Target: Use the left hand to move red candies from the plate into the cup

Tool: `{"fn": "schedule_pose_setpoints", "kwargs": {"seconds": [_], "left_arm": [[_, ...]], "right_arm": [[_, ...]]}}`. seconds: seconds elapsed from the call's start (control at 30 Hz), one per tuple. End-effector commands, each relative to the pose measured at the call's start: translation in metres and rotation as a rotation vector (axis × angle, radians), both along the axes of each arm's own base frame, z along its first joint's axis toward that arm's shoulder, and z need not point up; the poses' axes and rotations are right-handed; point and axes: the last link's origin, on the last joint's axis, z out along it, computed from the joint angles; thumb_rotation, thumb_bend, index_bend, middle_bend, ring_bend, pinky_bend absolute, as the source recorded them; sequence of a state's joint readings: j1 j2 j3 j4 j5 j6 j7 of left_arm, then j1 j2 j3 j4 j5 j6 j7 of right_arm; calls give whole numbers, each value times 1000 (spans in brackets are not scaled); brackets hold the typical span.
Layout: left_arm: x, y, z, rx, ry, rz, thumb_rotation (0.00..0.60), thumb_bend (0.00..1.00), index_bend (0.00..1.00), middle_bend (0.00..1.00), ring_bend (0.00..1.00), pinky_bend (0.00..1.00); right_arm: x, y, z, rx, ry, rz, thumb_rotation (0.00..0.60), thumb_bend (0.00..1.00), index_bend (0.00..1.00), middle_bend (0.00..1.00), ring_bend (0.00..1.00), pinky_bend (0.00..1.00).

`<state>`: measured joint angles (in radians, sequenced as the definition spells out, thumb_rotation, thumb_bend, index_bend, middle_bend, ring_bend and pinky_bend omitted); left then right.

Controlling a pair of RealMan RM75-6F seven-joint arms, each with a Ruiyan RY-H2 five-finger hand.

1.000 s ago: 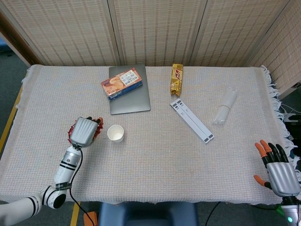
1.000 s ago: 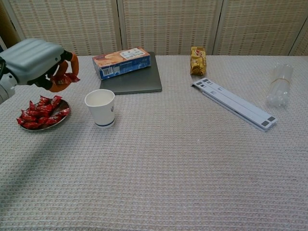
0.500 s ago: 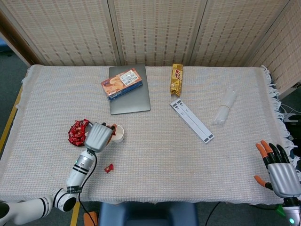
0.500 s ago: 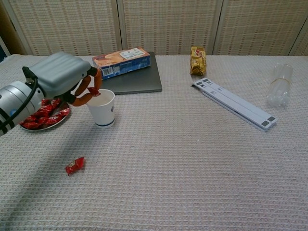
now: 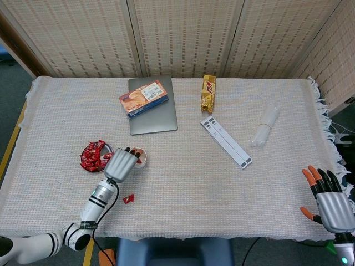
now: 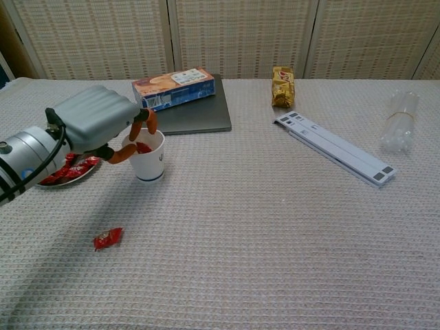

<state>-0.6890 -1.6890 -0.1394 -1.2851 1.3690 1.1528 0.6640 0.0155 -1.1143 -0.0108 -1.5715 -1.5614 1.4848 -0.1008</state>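
A white paper cup (image 6: 149, 163) stands left of the table's middle, and a red candy (image 6: 142, 146) lies inside it. My left hand (image 6: 96, 127) hovers at the cup's left rim with its fingers spread over the opening and holds nothing; from the head view the left hand (image 5: 120, 164) covers part of the cup (image 5: 141, 158). Just left sits the plate (image 5: 84, 153) with several red candies (image 6: 63, 172). One red candy (image 6: 108, 238) lies loose on the cloth in front of the cup. My right hand (image 5: 330, 202) rests open at the table's front right edge.
A biscuit box (image 5: 143, 98) lies on a grey laptop (image 5: 155, 117) at the back. A golden packet (image 5: 208, 93), a white strip (image 5: 226, 141) and a clear plastic bundle (image 5: 265, 125) lie to the right. Woven screens stand behind the table.
My left hand carried a candy from above the plate to the cup and opened over it; that candy now lies in the cup. Another candy fell onto the cloth.
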Motion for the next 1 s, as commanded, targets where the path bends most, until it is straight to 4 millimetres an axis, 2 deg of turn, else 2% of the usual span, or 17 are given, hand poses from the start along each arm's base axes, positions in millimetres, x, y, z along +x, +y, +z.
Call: {"fn": "schedule_pose_setpoints", "kwargs": {"seconds": [0.03,0.17,0.27,0.37,0.53,0.6,0.77,0.87,1.0], "left_arm": [[0,-2,3,-1,-8,-7,600,488,213,349,527,986],[0,-9,11,-21,-25,-5,600,473,177,312,530,986],[-7,-25,26,-10,-70,-14,600,466,199,330,537,988],[-28,-51,40,-35,-136,13,600,453,292,422,562,997],[-70,-97,51,-95,-206,88,600,434,308,451,570,1000],[-87,-114,50,-125,-211,128,600,427,300,447,568,1000],[-98,-125,46,-157,-219,166,600,415,261,417,538,1000],[-109,-143,29,-204,-170,177,600,409,217,354,446,1000],[-108,-151,7,-212,-142,149,600,400,184,285,351,1000]], "right_arm": [[0,0,0,-3,0,0,600,63,0,0,0,0],[0,1,0,-3,1,0,600,63,0,0,0,0],[1,2,0,-2,0,5,600,63,0,0,0,0],[2,3,1,-8,-3,11,600,63,0,0,0,0],[2,4,1,-2,-4,16,600,64,0,0,0,0],[3,5,0,3,-5,21,600,63,0,0,0,0],[4,5,-1,7,-4,26,600,63,0,0,0,0],[6,6,-5,29,-1,37,600,63,0,0,0,0],[7,7,-6,39,1,43,600,64,0,0,0,0]]}}
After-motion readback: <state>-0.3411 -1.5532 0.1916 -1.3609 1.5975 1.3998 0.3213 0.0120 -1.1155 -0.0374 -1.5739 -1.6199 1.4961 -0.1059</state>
